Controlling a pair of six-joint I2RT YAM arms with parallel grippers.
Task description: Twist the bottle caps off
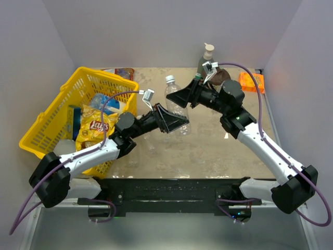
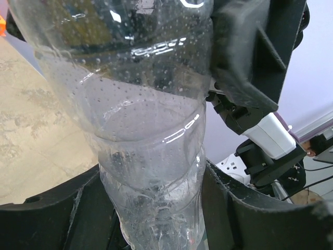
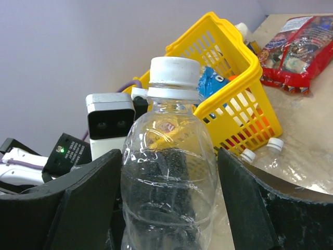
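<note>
A clear ribbed bottle point(image 1: 175, 104) is held upright in the air above mid-table with its white cap point(image 1: 169, 79) on. My left gripper point(image 1: 173, 121) is shut on its lower body; in the left wrist view the bottle point(image 2: 151, 156) is pinched between the fingers point(image 2: 244, 208). My right gripper point(image 1: 183, 97) is open around the bottle's upper body, below the cap. In the right wrist view the bottle point(image 3: 169, 177) is between the fingers point(image 3: 252, 203) with a gap on the right, and the cap point(image 3: 174, 73) is above them. Two more capped bottles point(image 3: 263, 151) lie beside the basket.
A yellow basket point(image 1: 49, 112) with a Lay's bag point(image 1: 96, 127) and other packets stands at the left. A green pump bottle point(image 1: 206, 58) and a brown object stand at the back. An orange item point(image 1: 252, 82) lies back right. A red snack packet point(image 3: 294, 47) lies behind the basket.
</note>
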